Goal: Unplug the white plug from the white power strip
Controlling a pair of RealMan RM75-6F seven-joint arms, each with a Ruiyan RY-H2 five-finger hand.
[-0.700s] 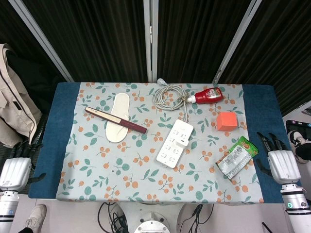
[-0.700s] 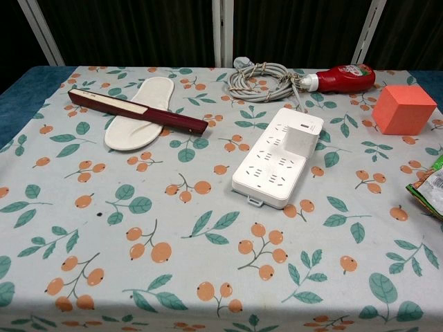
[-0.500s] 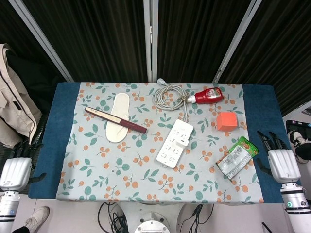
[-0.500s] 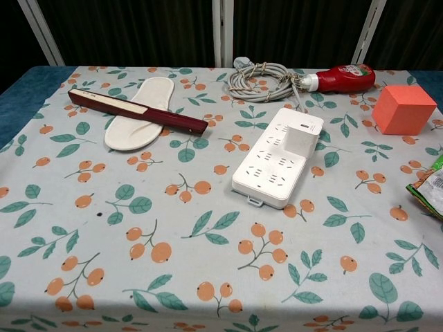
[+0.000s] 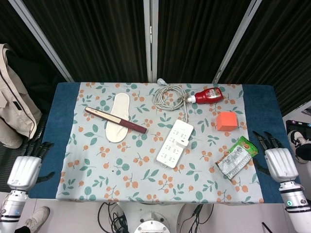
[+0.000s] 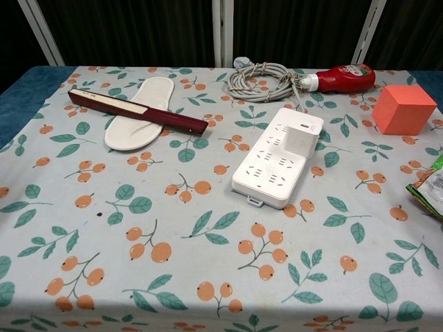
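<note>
The white power strip (image 5: pixel 174 143) (image 6: pixel 275 166) lies at an angle in the middle of the floral tablecloth. A white plug (image 5: pixel 182 141) (image 6: pixel 300 140) sits in a socket near its far right end. My left hand (image 5: pixel 23 171) hangs open off the table's left front corner, fingers pointing away from me. At the right front edge my right hand (image 5: pixel 278 162) is open too, holding nothing. Both hands are far from the strip and appear only in the head view.
A coiled grey cable (image 5: pixel 168 95) (image 6: pixel 264 77) and a red ketchup bottle (image 5: pixel 208 95) (image 6: pixel 344 76) lie behind the strip. An orange cube (image 5: pixel 226 121) (image 6: pixel 403 109) and a green snack bag (image 5: pixel 235 158) are on the right. A white insole (image 5: pixel 117 117) under a maroon stick (image 5: pixel 115 119) lies left.
My left hand has shifted right and slightly forward toward the table. My right hand has edged a little left. Nothing on the table moved.
</note>
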